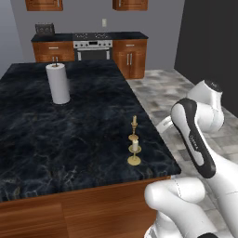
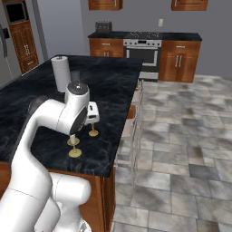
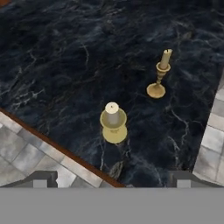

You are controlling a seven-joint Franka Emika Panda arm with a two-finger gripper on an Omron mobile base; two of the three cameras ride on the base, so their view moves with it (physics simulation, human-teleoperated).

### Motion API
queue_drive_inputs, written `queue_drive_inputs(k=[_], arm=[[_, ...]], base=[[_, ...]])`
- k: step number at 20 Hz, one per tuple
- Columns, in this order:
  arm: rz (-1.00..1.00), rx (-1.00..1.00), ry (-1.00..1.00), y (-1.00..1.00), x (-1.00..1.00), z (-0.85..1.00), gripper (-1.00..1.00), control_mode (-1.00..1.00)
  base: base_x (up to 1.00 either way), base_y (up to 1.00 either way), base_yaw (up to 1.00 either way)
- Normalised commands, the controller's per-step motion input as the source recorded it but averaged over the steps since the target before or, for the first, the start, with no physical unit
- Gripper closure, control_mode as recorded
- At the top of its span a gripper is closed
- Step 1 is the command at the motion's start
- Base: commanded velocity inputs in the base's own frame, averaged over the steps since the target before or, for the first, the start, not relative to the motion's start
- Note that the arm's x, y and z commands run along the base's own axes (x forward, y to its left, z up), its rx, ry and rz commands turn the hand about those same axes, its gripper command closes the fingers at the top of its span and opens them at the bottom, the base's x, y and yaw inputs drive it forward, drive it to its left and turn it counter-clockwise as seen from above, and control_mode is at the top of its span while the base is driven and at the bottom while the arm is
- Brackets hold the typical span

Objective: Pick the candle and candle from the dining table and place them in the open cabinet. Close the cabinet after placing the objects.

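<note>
the short candle [image 3: 113, 114] stands upright in a wide brass dish on the dining table [image 1: 69, 135], close to the table's near right corner. in the left base view it [image 1: 135, 148] is the nearer of the two, and in the right base view [image 2: 74, 146] the arm partly covers it. the thin candle [image 3: 165, 59] stands upright on its slender brass stick just beyond the short one, apart from it and not touching; it also shows from the left [image 1: 134, 122], and from the right only its base [image 2: 93, 132] peeks out under the arm.

the gripper [image 3: 111, 178] hangs above the table's edge, looking down on both candles, with the short candle between the lines of its two fingertips [image 3: 43, 178] but well below them. its jaws stand wide apart and hold nothing. from the base views the hand is probably the white block near the table corner, though the arm hides the fingers there.

farther back on the black marble stands a paper towel roll [image 1: 58, 83], well apart from the candles. past the table, against the far wall, are a stove [image 1: 93, 49] and wooden base cabinets [image 1: 131, 58], with wall cabinets [image 1: 44, 4] above. grey tile floor [image 2: 181, 136] runs along the table's right side.
</note>
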Motion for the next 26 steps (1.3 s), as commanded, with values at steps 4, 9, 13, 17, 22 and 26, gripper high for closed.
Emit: queue_drive_inputs(k=[4,9,13,17,22,26], arm=[[0.13,0.07,0.0,0.0,0.0,-0.14,-1.0,-1.0],[0.13,0.07,0.0,-0.06,0.0,-0.16,-1.0,-1.0],[0.17,0.06,0.0,-0.14,0.0,-0.2,-1.0,-1.0],[0.17,0.04,-0.01,-0.13,0.0,-0.23,-1.0,-1.0],[0.17,0.0,-0.07,-0.05,0.0,-0.33,-1.0,-1.0],[0.16,0.0,-0.1,-0.02,0.0,-0.33,-1.0,-1.0]], base=[[0.0,0.0,0.0],[0.0,0.0,0.0],[0.0,0.0,0.0],[0.0,0.0,0.0],[0.0,0.0,0.0],[0.0,0.0,0.0]])
